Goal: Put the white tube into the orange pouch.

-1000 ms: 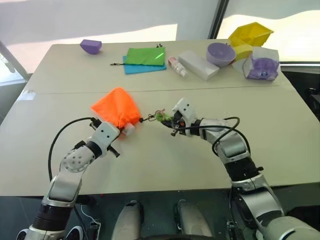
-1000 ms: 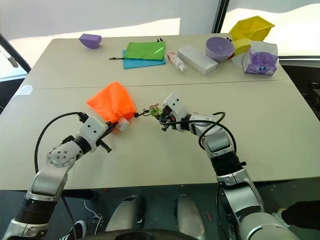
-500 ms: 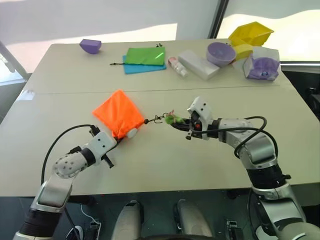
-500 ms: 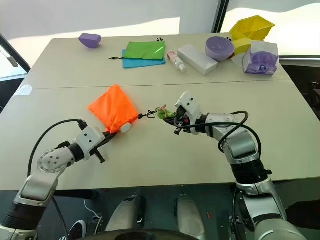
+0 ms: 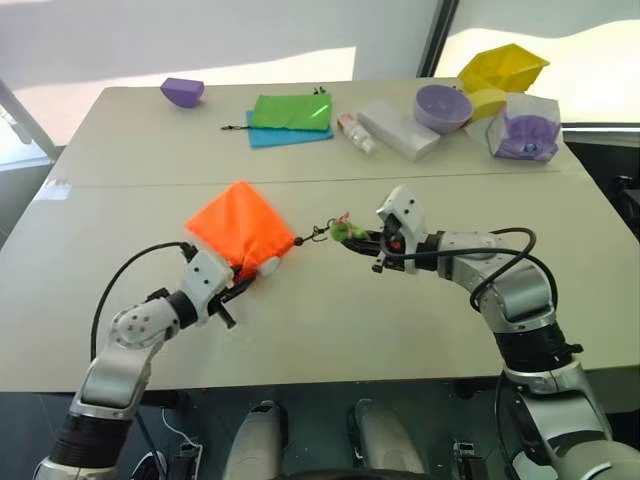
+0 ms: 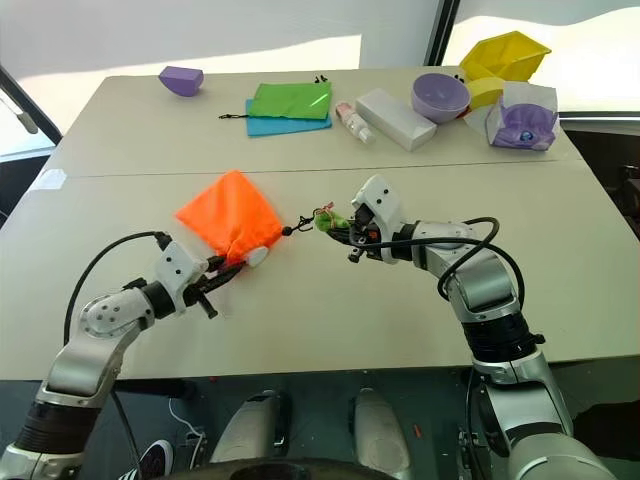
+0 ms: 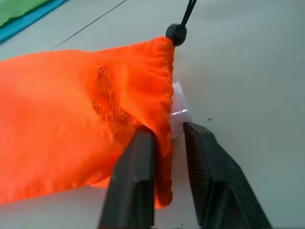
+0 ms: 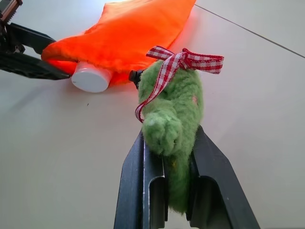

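The orange pouch (image 5: 240, 228) lies on the table left of centre, its mouth wide and loose. The white tube's cap (image 8: 91, 77) pokes out of that mouth; the tube's body is hidden inside. My left gripper (image 7: 167, 130) is open at the mouth, the pouch's hem between its parted fingers (image 7: 136, 181) and resting against one of them. The dark cord (image 5: 315, 236) runs from a black stopper (image 7: 176, 32) to a green fuzzy ball (image 8: 171, 105) with a checked ribbon. To the pouch's right, my right gripper (image 8: 169, 136) is shut on this ball, just above the table.
Along the far edge lie a green pouch (image 5: 290, 110) on a blue one (image 5: 288, 137), a small bottle (image 5: 355, 132), a white box (image 5: 397, 128), a purple bowl (image 5: 442, 106), a yellow bin (image 5: 500, 68) and a clear bag (image 5: 522, 128). A small purple bowl (image 5: 182, 92) sits far left.
My right gripper has pulled the green ball and cord to the right. My left gripper has let go of the pouch's hem, its fingers now parted.
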You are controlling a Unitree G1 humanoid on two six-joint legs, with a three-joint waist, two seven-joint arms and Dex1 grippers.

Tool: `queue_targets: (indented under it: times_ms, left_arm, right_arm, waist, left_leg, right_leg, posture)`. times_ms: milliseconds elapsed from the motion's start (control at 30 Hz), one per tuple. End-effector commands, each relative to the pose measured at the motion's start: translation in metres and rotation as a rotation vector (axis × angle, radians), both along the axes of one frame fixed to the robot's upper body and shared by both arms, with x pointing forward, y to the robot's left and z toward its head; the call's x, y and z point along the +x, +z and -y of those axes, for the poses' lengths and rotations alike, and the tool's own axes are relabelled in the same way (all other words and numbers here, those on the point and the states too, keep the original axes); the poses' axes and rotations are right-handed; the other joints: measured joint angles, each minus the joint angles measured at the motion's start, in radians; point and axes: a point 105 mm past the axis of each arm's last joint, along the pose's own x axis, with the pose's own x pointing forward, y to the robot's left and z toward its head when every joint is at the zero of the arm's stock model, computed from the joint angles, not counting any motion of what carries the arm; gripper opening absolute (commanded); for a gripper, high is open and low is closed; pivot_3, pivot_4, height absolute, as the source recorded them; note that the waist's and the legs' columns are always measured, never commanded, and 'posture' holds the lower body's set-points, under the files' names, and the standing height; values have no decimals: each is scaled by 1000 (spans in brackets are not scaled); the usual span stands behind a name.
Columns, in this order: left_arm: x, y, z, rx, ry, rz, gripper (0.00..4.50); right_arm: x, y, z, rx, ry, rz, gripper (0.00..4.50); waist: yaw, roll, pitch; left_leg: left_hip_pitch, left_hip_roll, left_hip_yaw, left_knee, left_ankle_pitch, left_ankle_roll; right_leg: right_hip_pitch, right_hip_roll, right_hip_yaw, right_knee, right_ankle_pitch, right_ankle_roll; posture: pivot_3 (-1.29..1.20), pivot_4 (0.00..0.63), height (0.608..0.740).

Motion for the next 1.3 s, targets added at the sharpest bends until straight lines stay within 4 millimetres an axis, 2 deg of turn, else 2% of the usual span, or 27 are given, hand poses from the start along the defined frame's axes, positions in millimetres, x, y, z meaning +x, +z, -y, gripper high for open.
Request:
queue_targets:
  times_ms: [33,100,200,267,333,433,533,567,633,733,867,1100,1167,1233,1300]
  left_arm:
    - [0,12,-9,-18,1,9,2944]
    - [2,24,-9,-42,-30,29,3924]
    - [7,54,-7,-149,-95,50,3924]
    - [7,65,-6,-186,-153,25,3924]
    - [19,78,-10,-230,-155,21,3924]
    - [36,86,-8,-286,-163,-1,3924]
    - [40,82,-3,-271,-232,-91,3924]
    - [34,73,-6,-201,-264,-115,3924]
    - [27,70,-15,-192,-290,-156,3924]
    - [40,76,-22,-213,-241,-103,3924]
    - [48,73,-10,-229,-316,-134,3924]
    - [84,52,32,-140,-476,-231,3924]
    - [89,49,37,-120,-493,-245,3924]
    - [94,44,50,-65,-526,-246,3924]
    - [98,39,58,5,-543,-243,3924]
  right_arm:
    - [1,16,0,29,9,58,0]
    - [2,16,-1,31,9,63,0]
    - [2,16,-2,30,9,77,0]
    - [3,14,-2,23,6,88,0]
    - [6,13,-2,15,0,102,0]
    - [8,10,-4,-5,0,133,0]
    - [8,6,-5,-10,-1,139,0]
    - [7,7,-6,-11,1,141,0]
    - [8,9,-5,-12,-2,148,0]
    - [10,11,-3,-13,-10,169,0]
    - [11,9,-4,-7,-16,169,0]
    - [13,5,-14,-8,2,178,0]
    - [13,5,-15,-7,2,182,0]
    - [14,8,-15,-4,-4,189,0]
    - [14,10,-14,-1,-6,194,0]
  waist:
    - [-3,0,0]
    - [-2,0,0]
    - [3,0,0]
    - [4,-1,0]
    - [3,-1,0]
    - [3,-1,0]
    - [-2,-1,1]
    - [-6,-1,1]
    - [-15,-1,1]
    - [-6,-1,1]
    - [3,-1,1]
    - [21,-1,1]
    - [21,-1,1]
    - [18,-1,1]
    - [19,-1,1]
  left_leg:
    - [0,0,0,0,0,0]
    - [0,0,0,0,0,0]
    - [0,0,0,1,0,0]
    - [0,0,-1,1,0,0]
    - [0,-1,0,1,0,0]
    - [0,-2,0,2,0,0]
    - [0,-3,0,1,0,0]
    - [0,-3,1,1,0,0]
    - [0,-2,2,0,0,0]
    - [-1,0,2,-1,1,0]
    - [-1,-1,1,1,1,-1]
    - [-1,-5,2,5,2,1]
    - [-2,-5,2,5,2,1]
    - [-5,-5,2,6,2,1]
    - [-12,-5,1,9,2,1]
  right_leg:
    - [0,0,0,0,0,0]
    - [0,1,0,0,0,0]
    - [0,1,0,0,0,0]
    - [1,1,-1,1,0,0]
    - [1,1,-1,1,0,0]
    - [1,1,-1,1,0,0]
    - [0,2,-1,1,0,0]
    - [0,2,-1,1,0,0]
    - [-2,3,0,1,0,0]
    - [-4,4,0,2,0,0]
    - [-3,4,0,3,0,0]
    - [0,2,-1,3,0,1]
    - [-1,2,-1,3,0,1]
    - [-4,3,-1,3,0,1]
    - [-11,3,-1,5,0,1]
  posture:
    - [0,150,740]
    - [0,150,740]
    - [0,150,740]
    - [0,150,740]
    - [0,150,740]
    - [0,150,740]
    - [0,150,740]
    - [0,150,740]
    - [0,150,740]
    - [0,150,740]
    - [0,150,740]
    - [0,150,740]
    - [0,150,740]
    - [0,150,740]
    - [0,150,740]
